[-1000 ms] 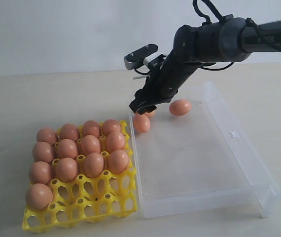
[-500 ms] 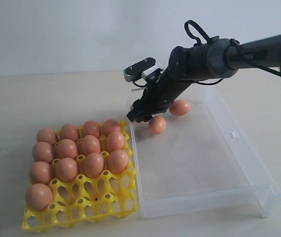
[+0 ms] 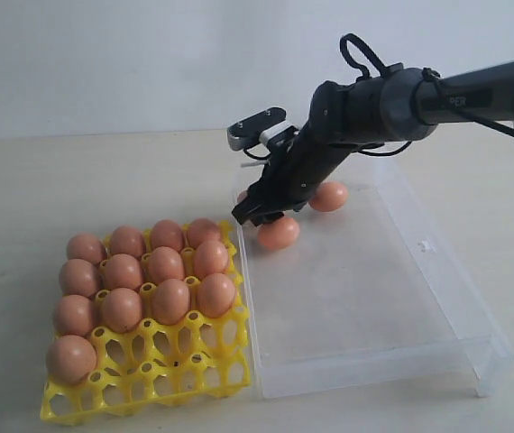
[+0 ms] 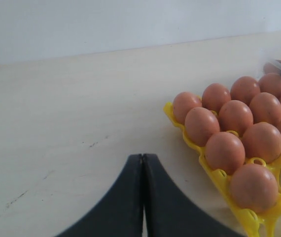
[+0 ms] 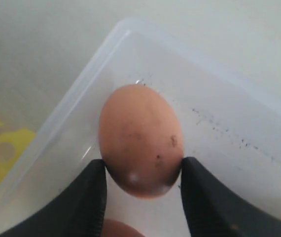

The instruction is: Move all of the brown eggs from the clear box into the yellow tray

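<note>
The clear box (image 3: pixel 473 298) lies right of the yellow tray (image 3: pixel 149 374), whose far cups hold several brown eggs (image 3: pixel 167 263). My right gripper (image 3: pixel 250 209) reaches into the box's far left corner. Its fingers (image 5: pixel 88 197) press both sides of a brown egg (image 5: pixel 140 140), which they mostly hide in the exterior view. A second egg (image 3: pixel 278 233) lies loose just beside the gripper, a third (image 3: pixel 328 196) by the far wall. My left gripper (image 4: pixel 143 157) is shut and empty over bare table, left of the tray (image 4: pixel 214 170).
The tray's nearest two rows of cups (image 3: pixel 176 361) stand open, apart from one egg (image 3: pixel 70 357) at the left end. The box's low clear wall (image 5: pixel 66 118) runs close by the held egg. Pale tabletop (image 4: pixel 71 108) surrounds both.
The right gripper dropped toward the box's far left corner and its jaws narrowed onto an egg. The loose egg beside it rolled to the right, then slightly back.
</note>
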